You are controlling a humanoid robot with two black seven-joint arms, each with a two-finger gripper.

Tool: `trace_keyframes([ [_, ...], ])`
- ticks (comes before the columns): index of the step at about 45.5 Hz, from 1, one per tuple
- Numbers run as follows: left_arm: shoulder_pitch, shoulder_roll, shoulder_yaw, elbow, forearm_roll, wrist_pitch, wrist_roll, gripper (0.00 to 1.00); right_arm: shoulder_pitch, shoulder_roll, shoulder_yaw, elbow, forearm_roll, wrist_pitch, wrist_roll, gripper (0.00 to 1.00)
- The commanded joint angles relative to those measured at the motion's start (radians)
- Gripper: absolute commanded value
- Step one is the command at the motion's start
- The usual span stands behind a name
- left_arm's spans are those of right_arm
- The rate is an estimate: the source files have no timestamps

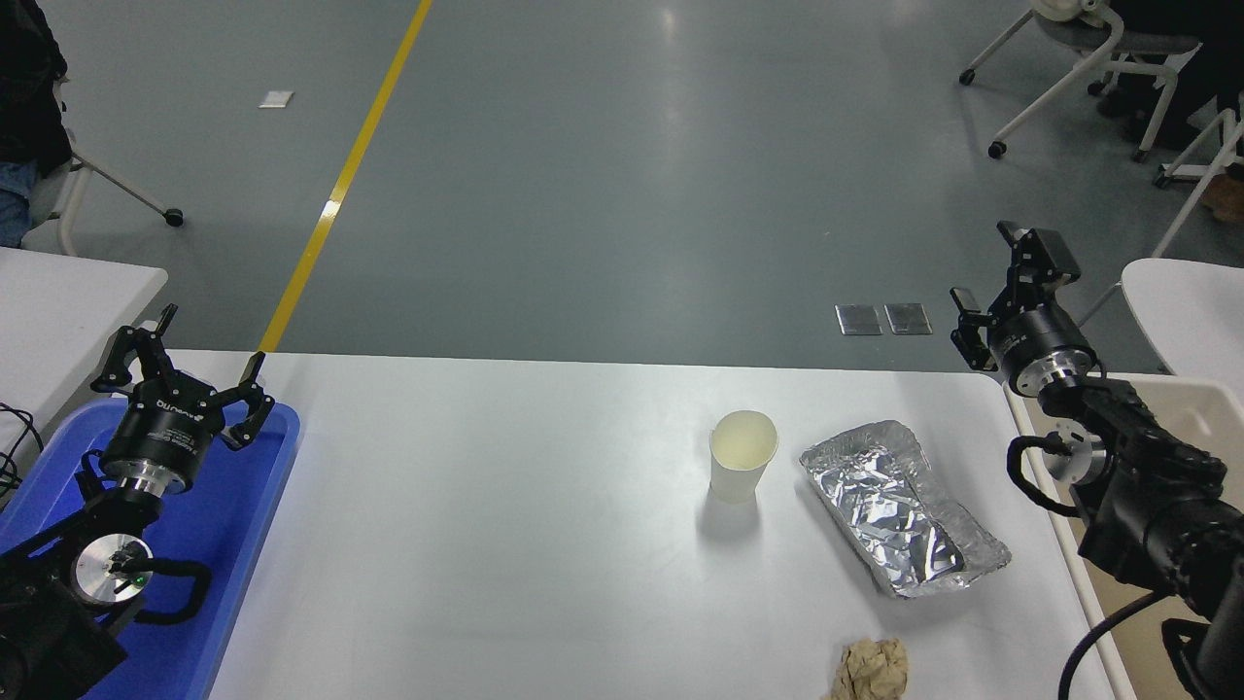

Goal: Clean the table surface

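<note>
The table surface (505,544) is a wide white top. On it stand a cream paper cup (742,455), upright, and to its right a crumpled foil tray (899,506). A crumpled brown paper ball (873,669) lies at the near edge. My right gripper (1001,270) is open and empty, raised past the table's far right corner, apart from all three items. My left gripper (199,350) is parked open over the blue tray (248,506) at the lower left.
A beige bin (1181,408) sits just right of the table under my right arm. A smaller white tabletop (58,301) is at the left. Wheeled chairs (1079,68) stand on the grey floor, which has a yellow line (340,185).
</note>
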Motion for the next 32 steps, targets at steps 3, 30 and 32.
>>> trace_keyframes([
  [3,0.0,0.0,0.0,0.0,0.0,0.0,0.0,1.0,0.116,-0.052,-0.278,0.009,-0.053,0.005,0.0,0.99],
  [30,0.0,0.0,0.0,0.0,0.0,0.0,0.0,1.0,0.52,-0.083,-0.822,0.319,-0.501,0.006,0.014,0.99],
  [32,0.0,0.001,0.0,0.0,0.0,0.0,0.0,1.0,0.544,-0.084,-0.822,0.366,-0.573,0.006,0.026,0.99],
])
